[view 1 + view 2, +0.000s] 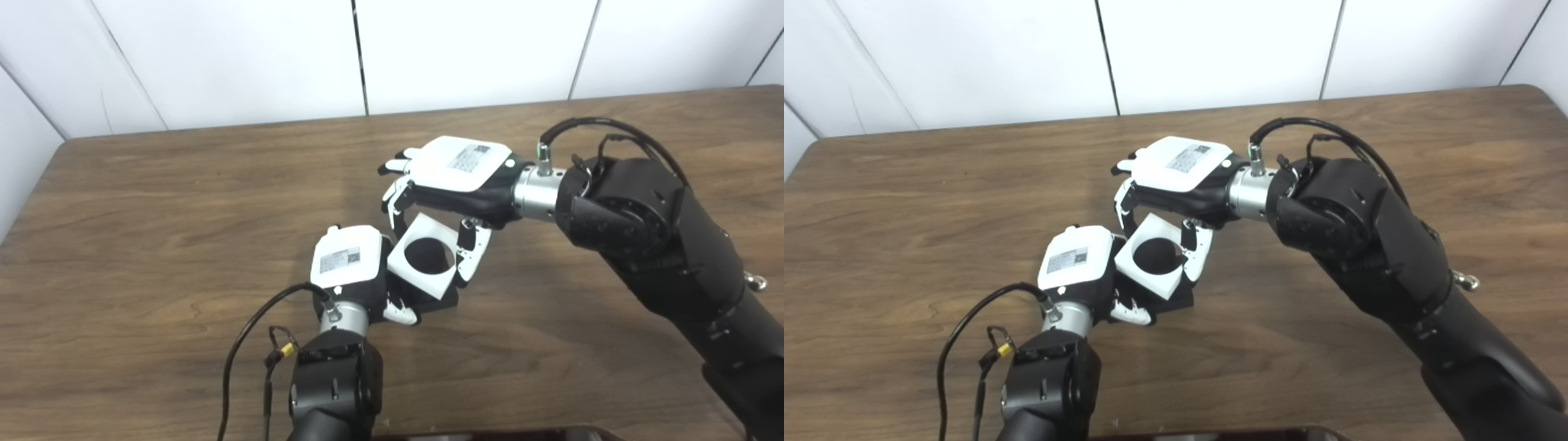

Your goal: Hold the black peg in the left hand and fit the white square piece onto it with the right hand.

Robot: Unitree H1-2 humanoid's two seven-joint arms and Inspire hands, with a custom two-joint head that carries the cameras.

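Observation:
The white square piece (411,268) with its round hole sits in the middle of the table, tilted, over the black peg (429,255), whose dark top fills the hole. The peg's black base (442,299) shows under the square's near edge. My right hand (456,177) reaches in from the right and is shut on the white piece, fingers on its far edge and thumb on its right edge. My left hand (355,269) comes up from below and is shut on the black peg's base at the left, fingertips curled under the front.
The brown wooden table (153,245) spreads wide on both sides of the hands. White wall panels (245,55) stand behind its far edge. A dark object's edge (490,435) shows at the picture's bottom.

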